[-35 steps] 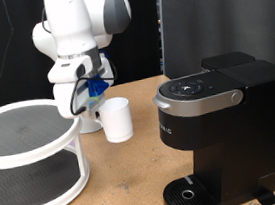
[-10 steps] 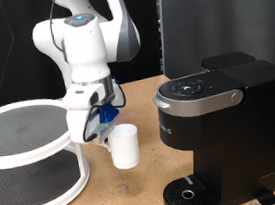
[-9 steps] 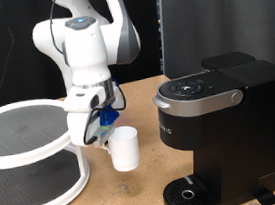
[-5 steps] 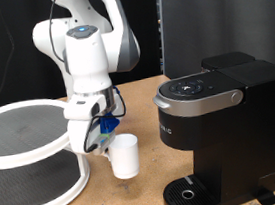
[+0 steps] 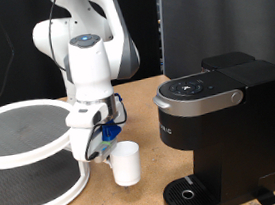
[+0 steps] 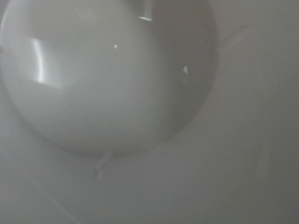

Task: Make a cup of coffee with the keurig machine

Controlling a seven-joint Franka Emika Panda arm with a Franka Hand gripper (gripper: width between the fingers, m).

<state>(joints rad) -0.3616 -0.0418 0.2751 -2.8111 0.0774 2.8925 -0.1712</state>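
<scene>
The cup moves with the hand, so the fingers pinch it. The gripper (image 5: 100, 145) sits tight against the cup's side at its 9 o'clock in the exterior view, probably on the handle side. Wrist view is filled by the cup's white inside (image 6: 107, 75), so the camera looks straight into it at very close range and it looks empty. Cup stands upright near the table (image 5: 130, 204), lifted or resting I can't tell. Keurig (image 5: 217, 133) is at the cup's 3 o'clock, lid shut, drip tray (image 5: 194, 192) bare at its base, cup not yet under the spout. 1 white 2-tier rack (image 5: 28, 156) sits at the cup's 9 o'clock.
</scene>
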